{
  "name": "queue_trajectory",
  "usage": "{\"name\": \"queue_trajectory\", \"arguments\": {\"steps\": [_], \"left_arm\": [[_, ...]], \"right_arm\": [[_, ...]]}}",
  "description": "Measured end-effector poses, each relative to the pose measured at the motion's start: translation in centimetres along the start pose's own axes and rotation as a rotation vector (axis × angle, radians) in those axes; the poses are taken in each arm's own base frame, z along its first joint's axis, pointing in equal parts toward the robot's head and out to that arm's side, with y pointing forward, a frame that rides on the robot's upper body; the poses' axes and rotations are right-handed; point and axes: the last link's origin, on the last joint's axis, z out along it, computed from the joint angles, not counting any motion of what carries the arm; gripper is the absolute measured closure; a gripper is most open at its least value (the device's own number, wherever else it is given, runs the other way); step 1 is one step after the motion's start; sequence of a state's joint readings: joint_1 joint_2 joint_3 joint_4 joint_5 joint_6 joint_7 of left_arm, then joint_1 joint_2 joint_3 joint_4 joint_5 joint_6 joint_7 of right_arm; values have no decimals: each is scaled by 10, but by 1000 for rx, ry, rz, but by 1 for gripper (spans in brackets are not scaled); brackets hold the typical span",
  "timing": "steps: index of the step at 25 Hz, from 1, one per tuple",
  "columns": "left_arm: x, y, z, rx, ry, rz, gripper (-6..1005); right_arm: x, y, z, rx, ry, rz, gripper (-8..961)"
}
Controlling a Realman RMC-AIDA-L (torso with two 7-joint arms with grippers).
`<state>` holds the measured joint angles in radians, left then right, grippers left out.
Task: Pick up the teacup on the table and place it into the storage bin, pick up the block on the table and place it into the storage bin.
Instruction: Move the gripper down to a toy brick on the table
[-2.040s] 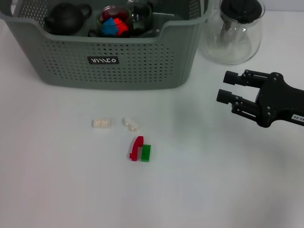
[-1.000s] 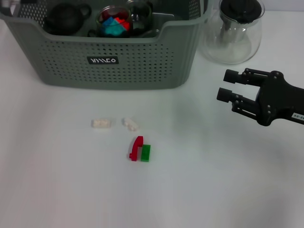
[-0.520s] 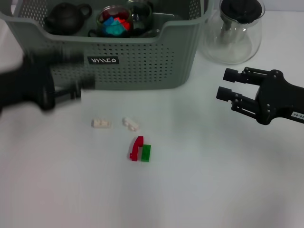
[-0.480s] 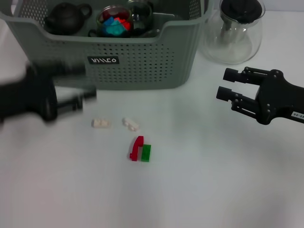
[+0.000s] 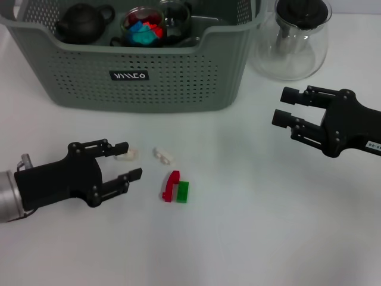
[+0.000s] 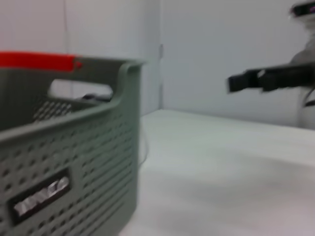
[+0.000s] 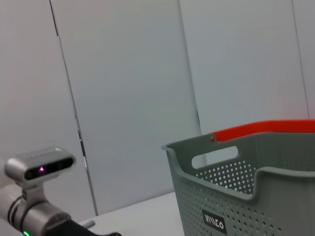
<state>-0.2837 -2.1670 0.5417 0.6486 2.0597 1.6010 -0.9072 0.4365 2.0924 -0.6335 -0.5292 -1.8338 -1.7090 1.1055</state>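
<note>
The grey-green storage bin point(image 5: 137, 65) stands at the back left; it also shows as the bin point(image 6: 69, 157) in the left wrist view and the bin point(image 7: 256, 191) in the right wrist view. Inside it a glass teacup point(image 5: 143, 25) holds red and blue blocks, with a second glass cup point(image 5: 175, 16) beside it. A red block point(image 5: 171, 185) and a green block point(image 5: 183, 191) lie together on the table. Two white blocks point(image 5: 126, 155) point(image 5: 164, 156) lie just behind them. My left gripper point(image 5: 129, 159) is open, low over the table, right by the left white block. My right gripper point(image 5: 281, 106) hovers open at the right.
A black teapot point(image 5: 82, 22) sits in the bin's left part. A glass pitcher point(image 5: 294, 39) with a black lid stands right of the bin, behind my right gripper. The white table point(image 5: 250, 238) stretches in front of the blocks.
My left arm has swung in from the left and come down toward the table, ending beside the left white block. The right arm and the blocks have not moved.
</note>
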Motion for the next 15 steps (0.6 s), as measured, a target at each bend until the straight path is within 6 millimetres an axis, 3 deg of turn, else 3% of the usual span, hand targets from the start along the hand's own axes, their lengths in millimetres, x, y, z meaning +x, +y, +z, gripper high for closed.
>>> {"name": "queue_trajectory", "arguments": {"steps": [7,15], "left_arm": [[-20,-18,10,156,-90,-44,447],[-22,-25,20,174,-126,24,446]], "right_arm": [[1,1,0,0,-1,4,448],[1,0,0,0,0,5,447]]}}
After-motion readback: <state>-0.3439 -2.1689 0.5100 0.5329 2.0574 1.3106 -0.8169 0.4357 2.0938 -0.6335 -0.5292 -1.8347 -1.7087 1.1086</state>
